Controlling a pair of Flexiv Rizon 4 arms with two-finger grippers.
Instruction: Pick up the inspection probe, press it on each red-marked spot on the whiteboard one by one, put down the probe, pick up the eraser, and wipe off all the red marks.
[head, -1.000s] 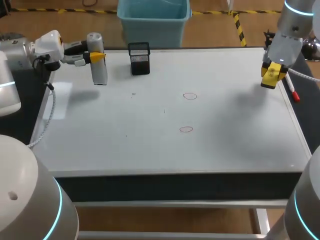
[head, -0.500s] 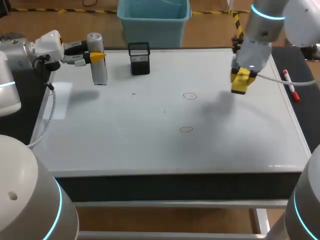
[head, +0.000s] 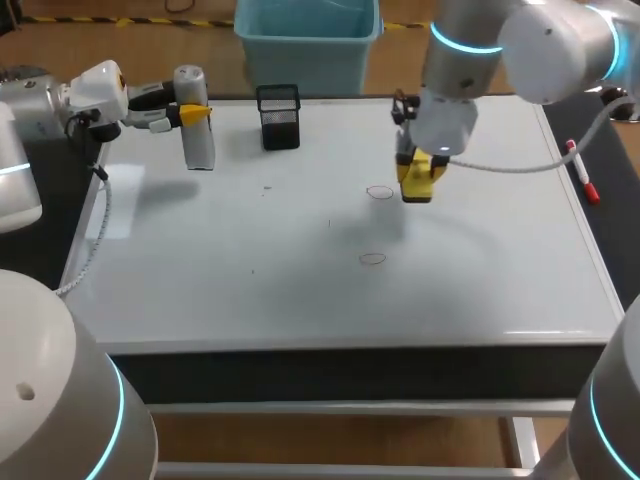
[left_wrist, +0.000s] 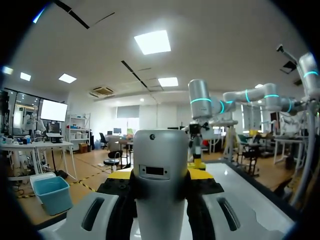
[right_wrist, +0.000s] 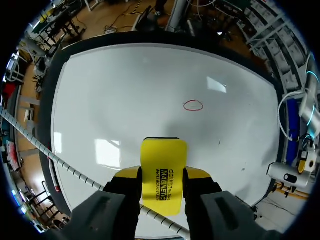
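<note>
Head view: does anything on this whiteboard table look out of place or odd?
Only one oddity: the left gripper holds the grey cylindrical probe while the right gripper carries the yellow eraser beside a red-drawn ring.

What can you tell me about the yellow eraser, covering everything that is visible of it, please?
The eraser is a flat yellow block with rounded corners, plastic-looking, with black print on its face. It is clamped in the right gripper, the jaws pressing it from two sides, and it sticks out beyond them. It points down at the whiteboard, just beside the farther red circle. It does not touch the board.
</note>
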